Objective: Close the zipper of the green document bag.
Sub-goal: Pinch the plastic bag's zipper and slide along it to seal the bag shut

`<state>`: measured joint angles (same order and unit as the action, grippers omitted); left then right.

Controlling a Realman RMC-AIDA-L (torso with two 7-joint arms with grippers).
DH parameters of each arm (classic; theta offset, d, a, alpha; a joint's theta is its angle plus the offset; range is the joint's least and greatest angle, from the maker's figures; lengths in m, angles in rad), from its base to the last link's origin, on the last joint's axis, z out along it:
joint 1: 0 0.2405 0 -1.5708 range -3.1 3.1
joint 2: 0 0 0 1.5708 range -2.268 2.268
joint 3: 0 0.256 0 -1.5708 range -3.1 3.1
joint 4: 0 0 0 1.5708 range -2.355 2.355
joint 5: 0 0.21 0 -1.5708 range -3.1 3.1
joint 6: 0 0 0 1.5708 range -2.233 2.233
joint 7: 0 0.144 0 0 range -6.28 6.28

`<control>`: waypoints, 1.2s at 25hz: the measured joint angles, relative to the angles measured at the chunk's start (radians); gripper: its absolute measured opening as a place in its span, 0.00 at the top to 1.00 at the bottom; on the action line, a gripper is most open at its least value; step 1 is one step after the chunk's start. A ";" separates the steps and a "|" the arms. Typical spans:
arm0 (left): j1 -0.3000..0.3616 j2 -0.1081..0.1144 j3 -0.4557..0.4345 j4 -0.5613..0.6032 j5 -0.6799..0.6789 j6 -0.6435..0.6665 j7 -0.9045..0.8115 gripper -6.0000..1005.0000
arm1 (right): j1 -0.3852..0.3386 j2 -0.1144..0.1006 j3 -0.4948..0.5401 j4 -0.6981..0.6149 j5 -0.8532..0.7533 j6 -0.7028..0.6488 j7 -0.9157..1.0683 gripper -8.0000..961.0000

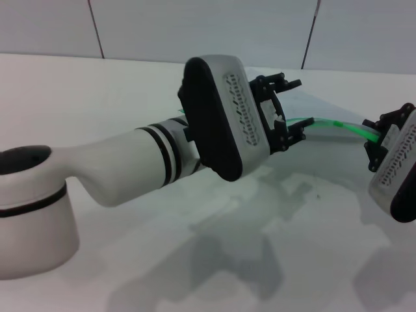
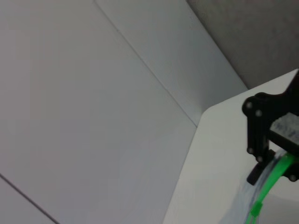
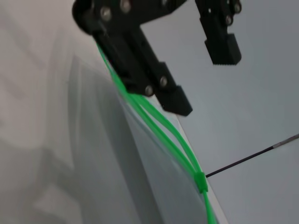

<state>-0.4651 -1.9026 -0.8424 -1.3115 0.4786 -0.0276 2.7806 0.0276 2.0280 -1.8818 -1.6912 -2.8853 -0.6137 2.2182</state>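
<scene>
The green document bag (image 1: 320,107) is a translucent pouch over the white table (image 1: 97,97), past my left arm. Its bright green zipper (image 1: 331,123) runs in the air between both grippers. My left gripper (image 1: 298,109) is open, and the strip's end passes beside its lower finger. In the right wrist view the left gripper (image 3: 203,79) stands wide open and the zipper (image 3: 159,123) splits into two strands from the slider (image 3: 201,182) toward it. My right gripper (image 1: 374,140) holds the other end of the green edge, as the left wrist view also shows the right gripper (image 2: 273,175) on the zipper (image 2: 271,184).
The left arm's thick white forearm (image 1: 130,162) and its base (image 1: 32,214) fill the near left of the table. A grey panelled wall (image 1: 208,26) rises behind the table's far edge.
</scene>
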 joint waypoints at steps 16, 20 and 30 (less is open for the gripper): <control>-0.003 -0.029 0.010 0.031 0.072 -0.008 -0.003 0.45 | -0.001 0.001 -0.009 -0.013 0.000 -0.001 0.000 0.93; -0.006 -0.034 0.004 0.054 0.072 -0.039 -0.002 0.46 | -0.003 0.001 -0.019 -0.026 0.000 -0.002 0.000 0.93; -0.018 -0.038 0.003 0.071 0.084 -0.049 -0.002 0.49 | -0.007 0.001 -0.032 -0.041 0.000 -0.005 0.000 0.93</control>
<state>-0.4829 -1.9407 -0.8391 -1.2410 0.5630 -0.0768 2.7785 0.0205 2.0293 -1.9134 -1.7326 -2.8854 -0.6183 2.2181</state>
